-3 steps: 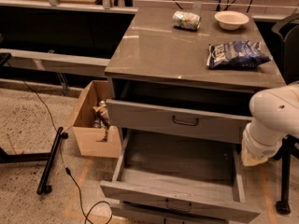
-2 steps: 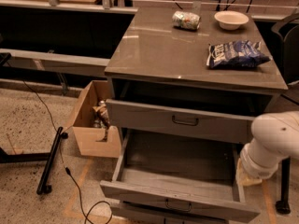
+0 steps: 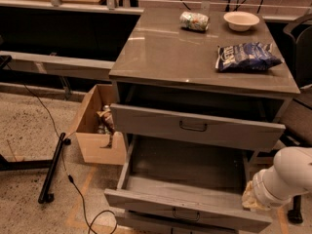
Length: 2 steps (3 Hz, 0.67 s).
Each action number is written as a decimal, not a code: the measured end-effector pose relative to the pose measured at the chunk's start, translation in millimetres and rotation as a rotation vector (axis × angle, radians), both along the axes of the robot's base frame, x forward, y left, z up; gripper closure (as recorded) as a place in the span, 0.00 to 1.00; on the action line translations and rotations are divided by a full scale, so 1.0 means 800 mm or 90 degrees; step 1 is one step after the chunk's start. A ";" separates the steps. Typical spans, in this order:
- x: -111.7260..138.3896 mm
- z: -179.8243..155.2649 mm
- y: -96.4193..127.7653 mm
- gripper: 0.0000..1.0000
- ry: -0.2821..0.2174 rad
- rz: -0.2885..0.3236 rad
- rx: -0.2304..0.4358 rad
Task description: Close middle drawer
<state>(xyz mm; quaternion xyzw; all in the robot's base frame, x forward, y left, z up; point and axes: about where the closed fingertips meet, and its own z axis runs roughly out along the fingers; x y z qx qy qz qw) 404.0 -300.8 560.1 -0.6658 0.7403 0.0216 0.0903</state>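
The middle drawer [image 3: 183, 209] stands pulled far out of the grey cabinet [image 3: 161, 57]. It has a low narrow face panel with a small dark bar handle [image 3: 185, 214], and its plain grey inside [image 3: 187, 167] holds nothing. My white arm [image 3: 287, 175] hangs at the drawer's right side, its lower end [image 3: 253, 198] close to the front right corner. My gripper is in view at the lower left end of that arm link.
The top drawer [image 3: 195, 126], with a taller face, is partly open above. A can [image 3: 194, 21], a white bowl [image 3: 241, 20] and a blue snack bag [image 3: 246, 56] lie on the cabinet top. A cardboard box [image 3: 95, 140], a black bar [image 3: 51, 169] and cables are on the floor to the left.
My arm has moved downward along the right side of the cabinet, from the top drawer's level to the middle drawer's level. The drawers have not moved.
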 end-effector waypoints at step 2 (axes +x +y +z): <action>-0.048 -0.051 0.029 1.00 -0.023 -0.048 -0.010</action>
